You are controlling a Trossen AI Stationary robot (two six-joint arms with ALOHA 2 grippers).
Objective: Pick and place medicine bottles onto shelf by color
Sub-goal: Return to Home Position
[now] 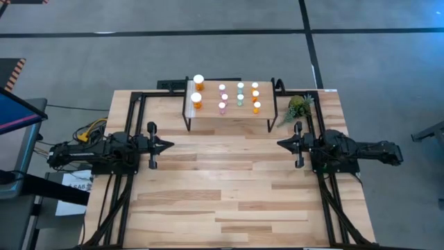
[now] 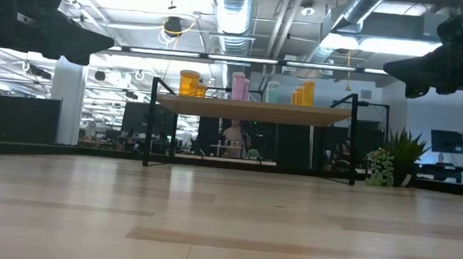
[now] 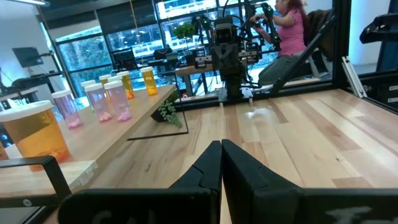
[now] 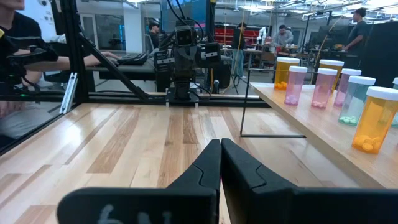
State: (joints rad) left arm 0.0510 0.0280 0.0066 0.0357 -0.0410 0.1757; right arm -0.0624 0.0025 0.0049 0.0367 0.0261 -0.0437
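Observation:
The shelf (image 1: 229, 111) stands on thin black legs at the table's far middle. On its top stand the medicine bottles (image 1: 239, 97), all white-capped: two larger orange ones (image 1: 198, 92) at its left end, then pink (image 1: 223, 98), pale green (image 1: 240, 94) and small orange ones (image 1: 256, 97) in rows. My left gripper (image 1: 168, 146) hovers shut at the table's left side, pointing level toward the middle. My right gripper (image 1: 281, 144) hovers shut at the right side, facing it. Both are clear of the shelf and hold nothing.
A small green plant (image 1: 297, 108) stands by the shelf's right end. Black frame rails (image 1: 132, 104) run along the table's left, right and far edges. People sit at desks beyond the table in the wrist views.

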